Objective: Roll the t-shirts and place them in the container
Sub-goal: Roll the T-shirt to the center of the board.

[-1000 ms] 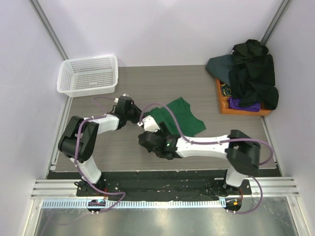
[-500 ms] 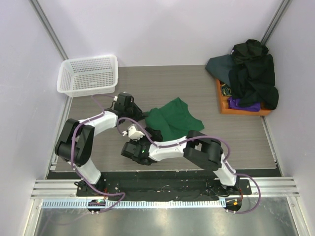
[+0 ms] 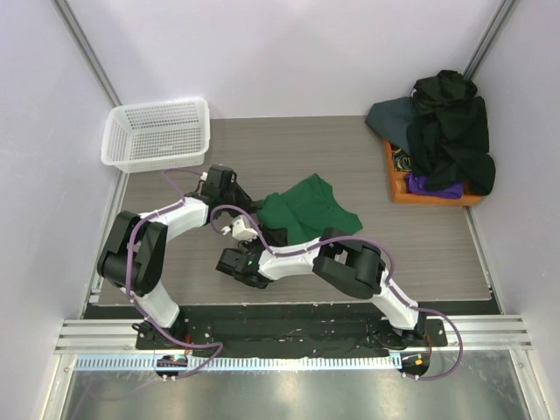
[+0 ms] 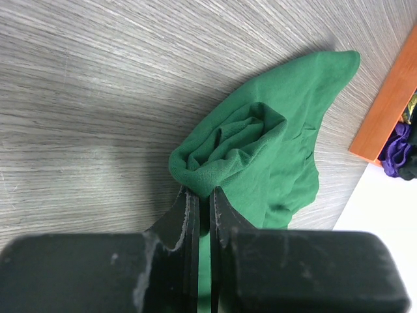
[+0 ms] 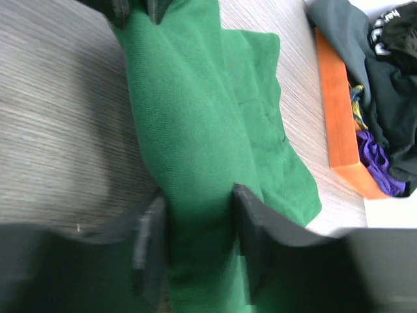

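The green shirt lies near the middle of the table, well apart from both the basket in the far left corner and the tray at the far right. It is partly rolled. A thick roll runs along its left side, and the left wrist view shows the coiled layers at one end of it. The rest of the cloth spreads flat and wrinkled to the right, tapering towards the tray. The left pincer is nearly closed, with its two dark fingers almost together. It nips a thin fold of green cloth at the far end of the roll, low over the table. The right pincer comes in at the near end. Its fingers stand one on each side of the roll, the cloth fills the gap between them and touches both, and they are closing to grip the roll across its width. From above, the two arms meet at the left edge of the shirt, the left reaching in from the basket side and the right folded back across the front of the table. A pile of shirts, black and dark slate with a purple one underneath, is heaped on the tray and spills over its far edge against the wall.
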`<move>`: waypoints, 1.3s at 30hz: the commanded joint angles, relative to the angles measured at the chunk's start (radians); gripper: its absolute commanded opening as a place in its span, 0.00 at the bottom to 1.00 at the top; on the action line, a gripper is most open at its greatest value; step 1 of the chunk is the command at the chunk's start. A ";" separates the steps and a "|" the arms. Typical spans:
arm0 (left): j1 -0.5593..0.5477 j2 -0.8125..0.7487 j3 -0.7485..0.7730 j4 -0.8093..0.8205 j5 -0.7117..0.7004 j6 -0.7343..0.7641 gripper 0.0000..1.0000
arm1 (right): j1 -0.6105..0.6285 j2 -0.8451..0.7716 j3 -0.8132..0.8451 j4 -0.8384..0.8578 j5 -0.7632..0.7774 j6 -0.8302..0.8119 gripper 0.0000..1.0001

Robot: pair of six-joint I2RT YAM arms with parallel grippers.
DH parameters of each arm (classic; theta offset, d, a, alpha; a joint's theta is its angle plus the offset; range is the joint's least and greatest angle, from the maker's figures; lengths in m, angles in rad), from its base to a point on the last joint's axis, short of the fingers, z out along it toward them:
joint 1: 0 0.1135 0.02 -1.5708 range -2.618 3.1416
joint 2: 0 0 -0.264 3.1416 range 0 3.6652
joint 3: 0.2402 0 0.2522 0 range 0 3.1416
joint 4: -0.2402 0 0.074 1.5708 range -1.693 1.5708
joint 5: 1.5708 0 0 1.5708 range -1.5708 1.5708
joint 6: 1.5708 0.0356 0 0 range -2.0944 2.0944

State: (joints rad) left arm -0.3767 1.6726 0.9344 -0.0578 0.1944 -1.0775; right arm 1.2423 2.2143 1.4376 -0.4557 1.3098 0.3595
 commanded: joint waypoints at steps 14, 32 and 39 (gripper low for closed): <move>0.056 -0.062 0.063 0.001 0.068 0.086 0.53 | -0.050 -0.099 0.034 -0.095 -0.254 0.039 0.01; 0.220 -0.243 0.040 -0.128 0.109 0.189 0.62 | -0.276 -0.373 -0.236 0.243 -1.013 0.064 0.01; 0.197 -0.261 -0.069 -0.030 0.154 0.177 0.60 | -0.429 -0.449 -0.426 0.494 -1.428 0.169 0.01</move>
State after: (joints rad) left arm -0.1612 1.4483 0.8982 -0.1909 0.3065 -0.8909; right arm 0.8555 1.7996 1.1007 -0.1638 0.1833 0.4297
